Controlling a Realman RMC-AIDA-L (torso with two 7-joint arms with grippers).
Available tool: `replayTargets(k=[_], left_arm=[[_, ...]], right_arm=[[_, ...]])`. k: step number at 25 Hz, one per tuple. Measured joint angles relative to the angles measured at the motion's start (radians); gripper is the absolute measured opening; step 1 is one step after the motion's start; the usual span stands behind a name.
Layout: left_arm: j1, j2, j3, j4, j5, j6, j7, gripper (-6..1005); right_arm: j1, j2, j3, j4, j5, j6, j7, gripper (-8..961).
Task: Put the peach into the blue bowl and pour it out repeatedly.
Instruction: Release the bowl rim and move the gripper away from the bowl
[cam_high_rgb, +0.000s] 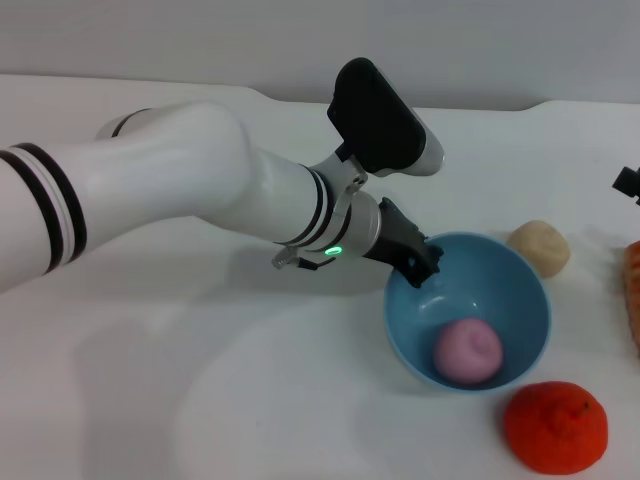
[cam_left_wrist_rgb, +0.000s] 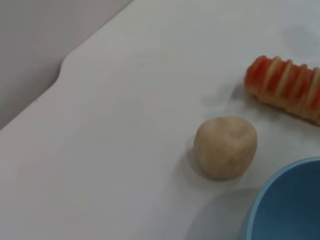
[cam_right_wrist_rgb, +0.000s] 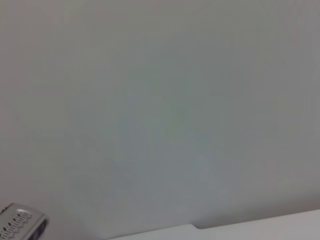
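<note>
The left arm reaches across the white table (cam_high_rgb: 150, 400) from the robot's left, and the left gripper (cam_high_rgb: 418, 262) sits at the far-left rim of the blue bowl (cam_high_rgb: 520, 290). Its dark fingers (cam_high_rgb: 412, 255) appear to be clamped on that rim, one finger dipping just inside the wall, and the bowl looks tipped slightly, its opening turned toward the camera. A green light glows on the wrist just behind the gripper.

The peach (cam_high_rgb: 467, 351) lies inside the blue bowl, resting low against the inner wall on the side nearest the camera, well apart from the gripper's fingers.

A pale beige lumpy ball (cam_high_rgb: 539, 247) rests on the table just beyond the bowl's far right rim, close to it. In the left wrist view the same ball (cam_left_wrist_rgb: 225, 147) lies near the edge of the bowl (cam_left_wrist_rgb: 290, 205), with a striped orange-red and cream ridged item (cam_left_wrist_rgb: 285, 87) farther off. An orange-red fruit (cam_high_rgb: 555, 426) sits on the table just beside the bowl's near right side.

Only a small dark part at the right edge of the head view may belong to the right arm; the right gripper is not seen.
</note>
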Motion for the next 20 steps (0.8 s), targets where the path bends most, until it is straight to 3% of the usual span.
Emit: replayTargets(k=[15,20], left_arm=[[0.041,0.013,-0.045,0.095,0.010,-0.011,-0.030,98],[0.060,0.015,-0.140,0.114,0.020,-0.031,-0.018,312]], right_arm=[[-0.013,0.003,0.001,0.010,0.000,0.050,-0.036,498],[-0.010,0.009,-0.003,0.019,-0.001,0.098,-0.133,498]])
